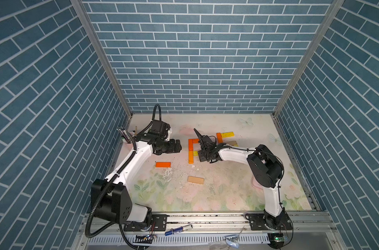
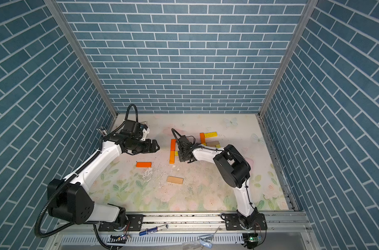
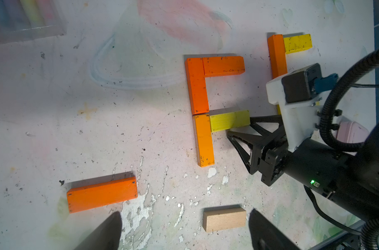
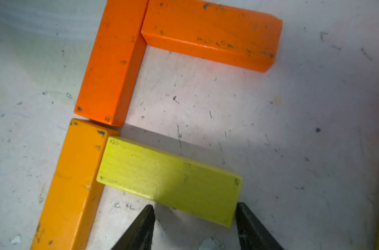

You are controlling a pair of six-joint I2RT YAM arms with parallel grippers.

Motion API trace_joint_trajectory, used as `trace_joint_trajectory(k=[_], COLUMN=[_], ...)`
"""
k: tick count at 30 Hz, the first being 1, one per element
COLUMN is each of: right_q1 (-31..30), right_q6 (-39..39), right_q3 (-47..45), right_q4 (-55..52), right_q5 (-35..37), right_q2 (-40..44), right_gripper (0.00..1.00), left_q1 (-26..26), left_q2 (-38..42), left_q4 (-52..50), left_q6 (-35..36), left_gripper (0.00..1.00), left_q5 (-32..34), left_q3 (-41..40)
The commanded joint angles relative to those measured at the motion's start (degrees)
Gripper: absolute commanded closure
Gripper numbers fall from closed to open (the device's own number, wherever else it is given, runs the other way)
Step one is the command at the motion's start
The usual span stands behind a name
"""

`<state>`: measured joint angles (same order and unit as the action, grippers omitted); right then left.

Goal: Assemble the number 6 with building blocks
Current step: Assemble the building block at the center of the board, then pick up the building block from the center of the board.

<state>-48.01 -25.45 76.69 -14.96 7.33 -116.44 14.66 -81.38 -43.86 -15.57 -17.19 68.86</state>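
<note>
Joined building blocks lie mid-table. An orange upright bar (image 3: 197,86) meets an orange top bar (image 3: 223,66). Below it a lighter orange bar (image 3: 203,140) carries on the upright, and a yellow bar (image 4: 169,179) branches off sideways, slightly skewed. My right gripper (image 4: 194,206) is open at the yellow bar's free end, with its fingertips (image 3: 228,133) straddling that corner and a gap on one side. My left gripper (image 3: 184,212) hangs open and empty above the table, left of the figure (image 1: 177,147). A loose orange bar (image 1: 163,164) and a tan bar (image 1: 195,179) lie nearer the front.
More bars sit behind the right arm: orange (image 1: 219,137), yellow (image 1: 227,134) and tan (image 1: 233,142). A chalk pack (image 3: 22,17) lies at the back left by a cup of pens (image 1: 125,136). A pink tray (image 3: 351,132) sits under the right arm. Brick walls close three sides.
</note>
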Motion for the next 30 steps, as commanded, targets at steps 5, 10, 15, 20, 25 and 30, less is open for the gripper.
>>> trace_joint_trajectory(k=[5,10,15,20,25,30], right_q1=[-0.3,-0.4,-1.1,-3.9,-8.0,-10.9], right_q6=[4.8,10.7,15.8,19.4,22.3,24.5], right_q3=[-0.8,-7.1,-14.1,-17.6,-17.9,-15.6], right_q4=[-4.7,0.1,4.6,6.6,5.1,2.1], right_q5=[0.9,-3.5,-9.7,-17.1,-19.5,-19.2], right_q2=[11.2,18.7,23.4,23.6,21.0,17.8], right_gripper=[0.35,0.37,0.39,0.41,0.42,0.43], left_q1=[0.0,-0.2,-0.3,-1.1,-2.2,-2.6], left_q2=[-0.7,-0.4,-0.4,-0.7,-0.2,-0.3], left_q4=[-0.8,-1.1,-1.6,-3.1,-3.2,-3.3], left_q6=[0.4,0.3,-0.3,-0.8,-1.6,-1.7], left_gripper=[0.08,0.08,0.08,0.08,0.08,0.08], left_q5=[0.9,1.4,2.5,4.1,4.9,4.8], left_q3=[0.3,0.3,0.6,1.6,1.6,1.9])
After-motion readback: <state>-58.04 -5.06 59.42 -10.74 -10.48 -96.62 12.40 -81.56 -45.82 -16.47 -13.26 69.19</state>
